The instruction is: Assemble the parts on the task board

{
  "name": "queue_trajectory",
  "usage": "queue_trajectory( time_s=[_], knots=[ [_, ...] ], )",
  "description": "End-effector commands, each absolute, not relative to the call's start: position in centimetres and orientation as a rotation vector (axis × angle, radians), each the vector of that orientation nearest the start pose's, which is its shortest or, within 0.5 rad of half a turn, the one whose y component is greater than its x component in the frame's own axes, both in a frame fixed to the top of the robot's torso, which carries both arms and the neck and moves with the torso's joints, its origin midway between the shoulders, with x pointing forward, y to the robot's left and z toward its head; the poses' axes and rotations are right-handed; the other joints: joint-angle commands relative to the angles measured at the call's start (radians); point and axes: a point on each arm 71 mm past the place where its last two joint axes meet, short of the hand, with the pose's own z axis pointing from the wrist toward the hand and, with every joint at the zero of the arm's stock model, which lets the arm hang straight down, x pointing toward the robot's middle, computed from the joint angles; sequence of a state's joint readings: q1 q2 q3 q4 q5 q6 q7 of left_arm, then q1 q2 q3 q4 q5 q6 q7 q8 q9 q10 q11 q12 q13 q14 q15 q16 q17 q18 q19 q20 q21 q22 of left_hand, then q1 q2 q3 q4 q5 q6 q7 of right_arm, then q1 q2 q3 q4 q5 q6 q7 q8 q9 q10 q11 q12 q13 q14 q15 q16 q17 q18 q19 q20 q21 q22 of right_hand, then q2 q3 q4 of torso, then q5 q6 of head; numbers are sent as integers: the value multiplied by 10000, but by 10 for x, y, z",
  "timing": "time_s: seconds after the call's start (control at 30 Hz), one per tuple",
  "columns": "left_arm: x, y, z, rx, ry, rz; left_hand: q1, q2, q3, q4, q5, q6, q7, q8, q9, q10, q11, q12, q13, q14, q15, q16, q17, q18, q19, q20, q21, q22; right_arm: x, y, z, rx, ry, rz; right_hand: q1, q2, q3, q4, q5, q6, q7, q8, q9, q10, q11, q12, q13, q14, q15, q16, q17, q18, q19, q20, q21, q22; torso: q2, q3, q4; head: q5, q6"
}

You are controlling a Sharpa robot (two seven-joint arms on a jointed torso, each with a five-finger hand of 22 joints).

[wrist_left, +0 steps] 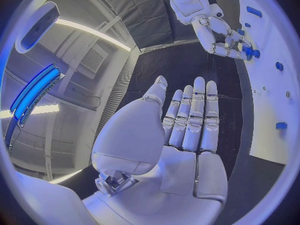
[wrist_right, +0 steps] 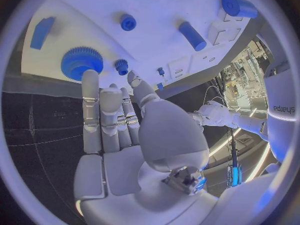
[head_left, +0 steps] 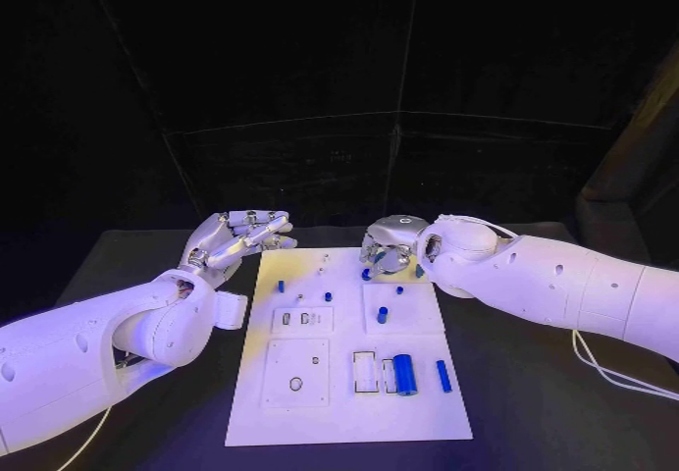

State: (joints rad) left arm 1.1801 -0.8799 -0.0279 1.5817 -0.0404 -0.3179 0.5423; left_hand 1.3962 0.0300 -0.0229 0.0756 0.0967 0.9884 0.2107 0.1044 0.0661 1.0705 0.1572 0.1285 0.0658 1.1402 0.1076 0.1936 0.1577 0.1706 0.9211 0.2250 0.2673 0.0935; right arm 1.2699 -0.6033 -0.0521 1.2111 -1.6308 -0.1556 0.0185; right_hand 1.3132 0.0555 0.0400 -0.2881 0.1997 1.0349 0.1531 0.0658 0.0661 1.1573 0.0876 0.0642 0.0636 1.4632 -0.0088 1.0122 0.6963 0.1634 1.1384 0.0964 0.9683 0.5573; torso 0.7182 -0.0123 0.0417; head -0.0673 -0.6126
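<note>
1. On the black table (head_left: 170, 255) in the head view, the white task board (head_left: 346, 392) lies lengthwise away from the robot, between the two arms.
   - The left hand (head_left: 240, 238) hovers just off the board's far left corner, fingers extended and lightly curled, holding nothing.
   - The right hand (head_left: 390, 245) hangs over the board's far edge, fingertips pointed down at the small blue parts there; whether it touches one cannot be told from this view.
   - A large blue cylinder (head_left: 405, 374) and a slimmer blue peg (head_left: 443, 376) lie at the near right, long axes running along the board's length. A blue pin (head_left: 381, 315) sits mid-board.
   - Judgement: the right hand is the nearer to the far-edge parts; the cylinder and peg lie well back toward the robot from both hands.

2. From the left wrist view, the left hand (wrist_left: 187, 120) shows a flat palm with fingers straight and side by side, thumb apart, empty. The right hand (wrist_left: 231, 47) appears beyond, fingers bunched beside a blue part (wrist_left: 255, 52) at the board's edge; contact is not resolvable.

3. From the right wrist view, the right hand (wrist_right: 115, 120) has fingers extended close together, nothing pinched. One fingertip lies just at a blue gear (wrist_right: 81, 62), with a small gear (wrist_right: 121, 65) beside it, detail the head view hides under the hand.
   - Judgement: the gear lies straight ahead of the fingertips.
</note>
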Motion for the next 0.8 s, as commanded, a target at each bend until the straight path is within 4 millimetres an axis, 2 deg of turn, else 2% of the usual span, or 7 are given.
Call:
queue_trajectory(
  time_s=[0.03, 0.23, 0.43, 0.8],
  knots=[
    [477, 210, -166, -9826, 12998, -16542, -97, 5, -14, -52, -37, 40, -5, -39, -13, 59, -9, -69, -8, -28, 38, -30, 9, 138, 58, 19, -54, -10, 543, -155, -179, -5150, 17067, 5125, -50, -25, 126, -4, -4, -64, -2, -21, -6, -107, 25, -19, -5, 197, 76, 366, 397, 58, 34, 47, 328, 373, 72, 16, 13, -21, 6],
    [477, 211, -166, -9834, 13009, -16534, -99, 4, -17, -54, -37, 41, -3, -42, -13, 59, -7, -74, -8, -29, 38, -36, 10, 138, 59, 20, -56, -12, 544, -153, -180, -5242, 17192, 5134, -85, -48, 386, -3, -3, -73, 39, -20, -6, -135, 63, -18, -10, 238, 113, 1209, 1350, -68, 240, 94, 1128, 1350, 122, 10, 18, -20, 7],
    [477, 212, -166, -9849, 13028, -16514, -105, -1, -23, -61, -37, 42, 4, -50, -14, 57, -2, -85, -8, -30, 41, -50, 13, 138, 62, 22, -63, -18, 544, -152, -181, -5288, 17143, 5202, -61, 84, 765, -7, -20, -39, 92, -20, -7, -131, 95, -22, -21, 300, 146, 1860, 2140, -159, 415, 130, 1672, 2034, 150, 7, 46, -39, 6],
    [476, 212, -166, -9869, 13093, -16530, -117, -11, -39, -83, -36, 37, 29, -75, -15, 49, 13, -117, -10, -30, 50, -87, 21, 138, 69, 28, -82, -34, 546, -150, -183, -5396, 17389, 5177, -147, 219, 1609, 2, -164, 109, 73, -1, 1, -45, 79, -17, -23, 245, 156, 2312, 2567, -199, 388, 157, 2134, 2502, 225, 25, 60, -60, 3]
  ],
)
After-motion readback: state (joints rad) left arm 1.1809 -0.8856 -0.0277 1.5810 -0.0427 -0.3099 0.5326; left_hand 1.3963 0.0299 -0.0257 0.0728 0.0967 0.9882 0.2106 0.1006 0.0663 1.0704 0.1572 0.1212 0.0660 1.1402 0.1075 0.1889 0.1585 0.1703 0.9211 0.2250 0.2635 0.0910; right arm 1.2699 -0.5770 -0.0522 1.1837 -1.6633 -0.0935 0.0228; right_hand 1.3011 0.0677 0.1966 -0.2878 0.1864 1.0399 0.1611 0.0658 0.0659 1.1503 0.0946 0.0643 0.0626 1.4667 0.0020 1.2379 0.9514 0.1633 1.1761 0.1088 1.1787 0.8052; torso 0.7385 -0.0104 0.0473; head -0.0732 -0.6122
